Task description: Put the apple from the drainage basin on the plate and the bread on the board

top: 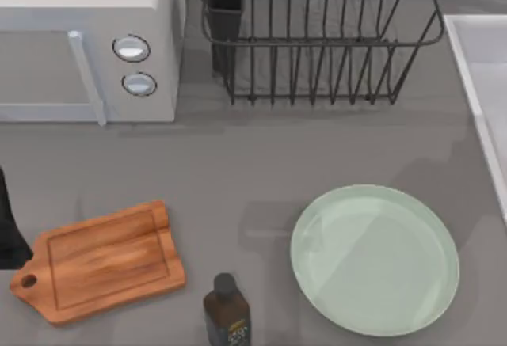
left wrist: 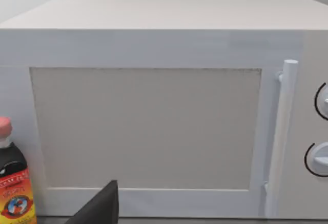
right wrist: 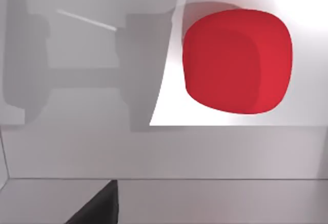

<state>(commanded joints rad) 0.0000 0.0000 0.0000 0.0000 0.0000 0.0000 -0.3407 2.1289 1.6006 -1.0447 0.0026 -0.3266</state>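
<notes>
Dark bottle (top: 226, 312) stands between board (top: 99, 260) and plate (top: 375, 260).

A pale mint-green plate (top: 375, 260) sits on a grey table (top: 253, 164). The board (top: 99, 261) is reddish-brown wood with darker grain streaks. A white microwave (top: 87, 41) carries two silver-ringed dials. The dish rack (top: 317, 33) is black wire. A dark brown bottle (top: 226, 313) has a black cap. Another dark bottle (left wrist: 14, 183) has a pink cap and a red-and-yellow label. The apple (right wrist: 237, 60) is plain bright red against a pale grey-white basin (right wrist: 164, 152).
</notes>
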